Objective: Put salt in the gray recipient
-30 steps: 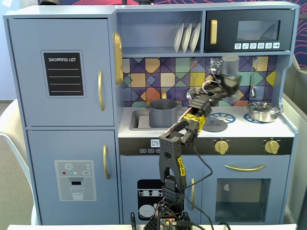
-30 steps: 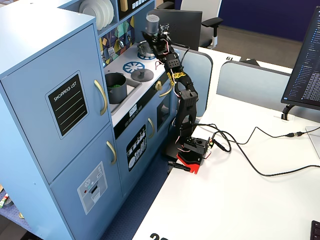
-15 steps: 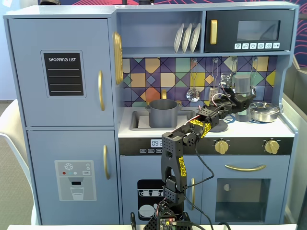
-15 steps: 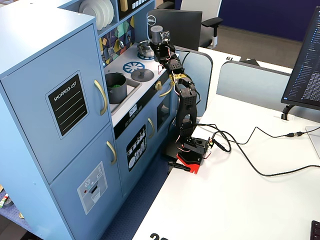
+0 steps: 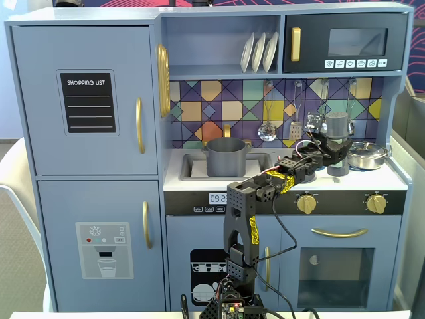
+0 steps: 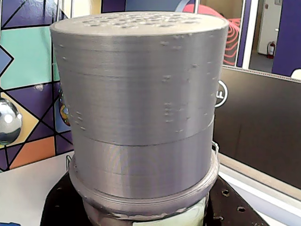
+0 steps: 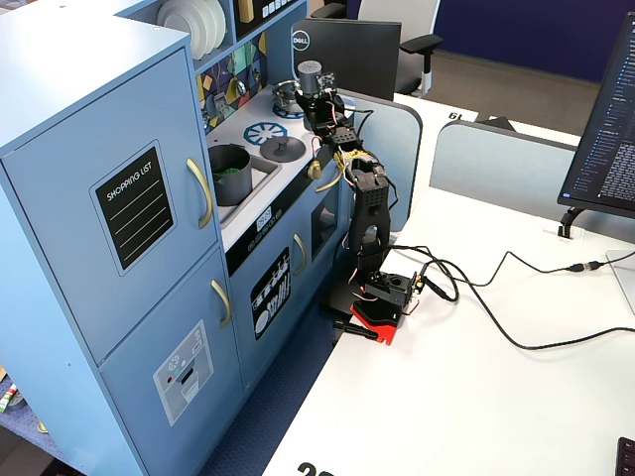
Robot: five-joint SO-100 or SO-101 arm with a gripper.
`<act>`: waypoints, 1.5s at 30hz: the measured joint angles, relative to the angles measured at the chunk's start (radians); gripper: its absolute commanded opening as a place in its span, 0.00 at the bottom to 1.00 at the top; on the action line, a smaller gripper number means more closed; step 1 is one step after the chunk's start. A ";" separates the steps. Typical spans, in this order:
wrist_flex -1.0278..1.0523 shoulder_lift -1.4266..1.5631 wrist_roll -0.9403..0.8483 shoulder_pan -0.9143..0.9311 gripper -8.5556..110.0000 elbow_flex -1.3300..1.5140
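On the toy stovetop (image 5: 388,174), one gripper (image 5: 334,154) grasps one salt (image 5: 337,125); one gray recipient (image 5: 226,157).

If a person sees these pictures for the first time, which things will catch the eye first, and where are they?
First comes the blue toy kitchen filling a fixed view, with the black robot arm rising in front of its dishwasher. The pincer reaches to the right end of the counter and holds the gray salt shaker upright beside the shiny steel pan. The matte gray pot stands in the sink to the left.
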 measured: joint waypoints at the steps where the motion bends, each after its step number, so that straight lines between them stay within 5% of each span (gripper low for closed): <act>1: -0.002 -0.002 0.005 0.000 0.07 0.000; 21: 0.017 -0.008 0.074 -0.003 0.08 0.052; 25: 0.015 -0.006 0.054 -0.005 0.16 0.055; 29: -0.003 -0.003 0.041 -0.005 0.39 0.077; 32: -0.028 -0.005 0.038 0.000 0.43 0.112; 40: 0.029 0.120 0.009 0.032 0.46 0.219; 45: 0.244 0.413 0.006 0.051 0.31 0.393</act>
